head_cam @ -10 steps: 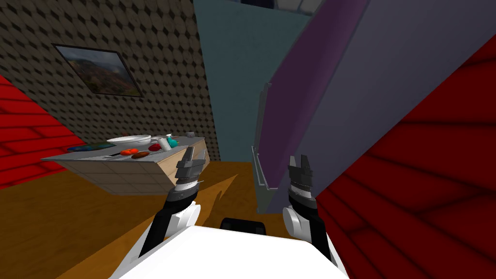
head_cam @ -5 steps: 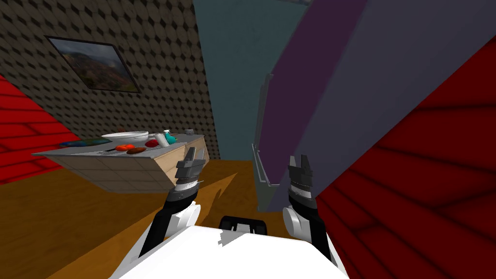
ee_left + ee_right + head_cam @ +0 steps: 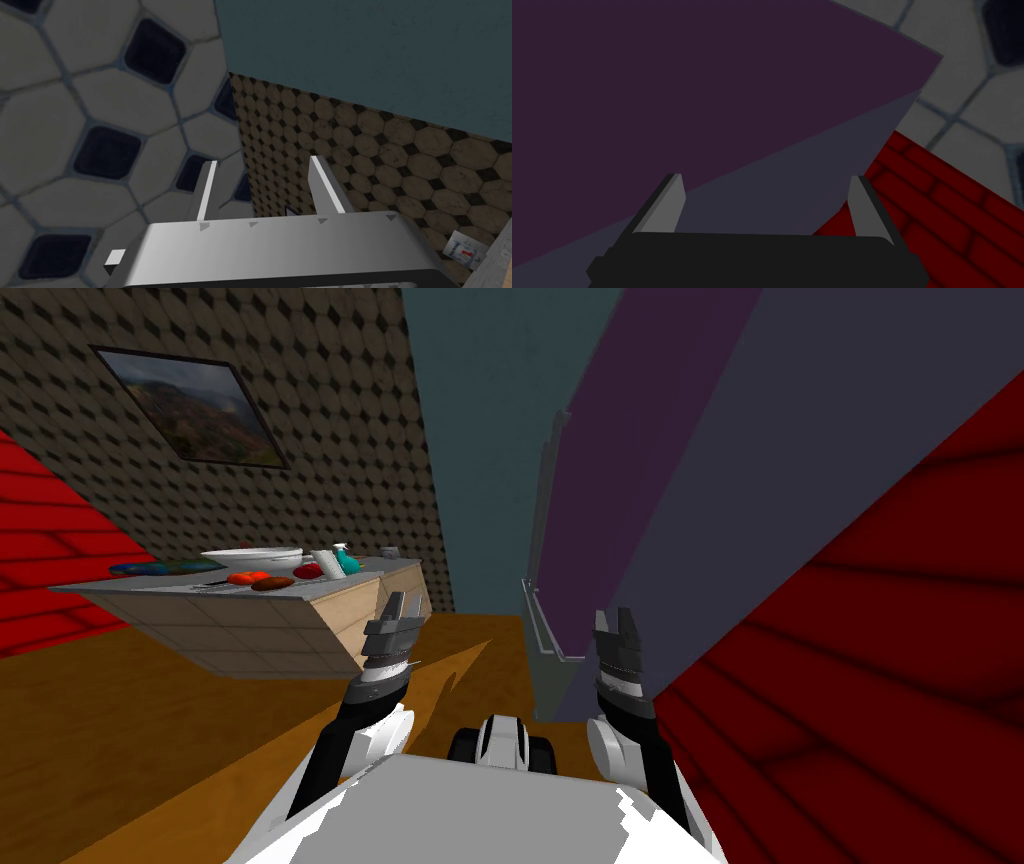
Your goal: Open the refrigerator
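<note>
The refrigerator (image 3: 700,488) is a tall dark box close ahead on my right, with a purple front face and a grey side. A long upright handle (image 3: 541,503) runs down its near front edge, and a shorter handle (image 3: 538,628) sits below it. My right gripper (image 3: 616,618) is open and hangs just right of the lower handle, apart from it. In the right wrist view, my right gripper (image 3: 766,176) has nothing between its fingers and faces the refrigerator's purple face (image 3: 712,75). My left gripper (image 3: 396,606) is raised left of the fridge. The left wrist view shows my left gripper (image 3: 264,161) open and empty.
A counter (image 3: 250,628) stands to the left with a white bowl (image 3: 252,557), bottles and red items on top. A red brick wall (image 3: 880,668) closes the right side. Wooden floor (image 3: 150,728) lies between the counter and the fridge, and a teal wall (image 3: 490,438) stands behind.
The whole head view has shifted: I have moved nearer the refrigerator and the counter has slid left. Both arms keep their pose.
</note>
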{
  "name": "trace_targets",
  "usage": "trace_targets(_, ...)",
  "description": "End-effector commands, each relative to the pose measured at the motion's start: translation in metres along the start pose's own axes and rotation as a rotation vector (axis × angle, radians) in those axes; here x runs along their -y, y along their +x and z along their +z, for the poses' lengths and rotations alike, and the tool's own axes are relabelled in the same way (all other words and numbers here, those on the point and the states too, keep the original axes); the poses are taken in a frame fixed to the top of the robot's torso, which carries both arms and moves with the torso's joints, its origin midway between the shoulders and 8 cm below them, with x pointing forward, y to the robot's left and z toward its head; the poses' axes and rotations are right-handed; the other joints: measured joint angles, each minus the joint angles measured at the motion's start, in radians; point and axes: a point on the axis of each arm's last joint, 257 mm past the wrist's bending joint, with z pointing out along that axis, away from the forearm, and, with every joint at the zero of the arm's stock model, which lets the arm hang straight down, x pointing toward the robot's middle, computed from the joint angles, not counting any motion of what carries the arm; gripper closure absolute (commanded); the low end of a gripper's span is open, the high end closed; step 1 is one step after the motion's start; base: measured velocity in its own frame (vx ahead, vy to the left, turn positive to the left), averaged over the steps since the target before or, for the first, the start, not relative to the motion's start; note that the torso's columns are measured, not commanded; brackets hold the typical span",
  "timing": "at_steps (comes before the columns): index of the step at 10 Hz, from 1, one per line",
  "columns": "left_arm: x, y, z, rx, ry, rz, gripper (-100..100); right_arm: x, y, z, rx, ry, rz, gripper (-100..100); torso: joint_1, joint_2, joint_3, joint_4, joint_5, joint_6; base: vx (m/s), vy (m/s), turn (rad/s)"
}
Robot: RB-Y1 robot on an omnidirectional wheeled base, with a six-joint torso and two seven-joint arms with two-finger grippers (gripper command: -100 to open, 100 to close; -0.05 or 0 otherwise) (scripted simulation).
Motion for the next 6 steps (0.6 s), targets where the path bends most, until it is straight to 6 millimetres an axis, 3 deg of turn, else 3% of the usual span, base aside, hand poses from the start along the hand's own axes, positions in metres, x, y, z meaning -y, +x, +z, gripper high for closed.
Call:
trace_targets(1, 0.0, 0.0, 0.0, 0.0, 0.0, 0.0, 0, 0.01, 0.009, -0.003, -0.085, 0.021, -0.091, -100, 0.0, 0.002, -0.005, 0.003, 0.0, 0.0, 0.035, 0.015, 0.063)
trace_targets(6, 0.0, 0.0, 0.0, 0.0, 0.0, 0.0, 0, 0.042, 0.021, -0.012, -0.226, 0.085, -0.343, -100, 0.0, -0.001, -0.008, 0.002, 0.0, -0.003, 0.051, 0.016, 0.077)
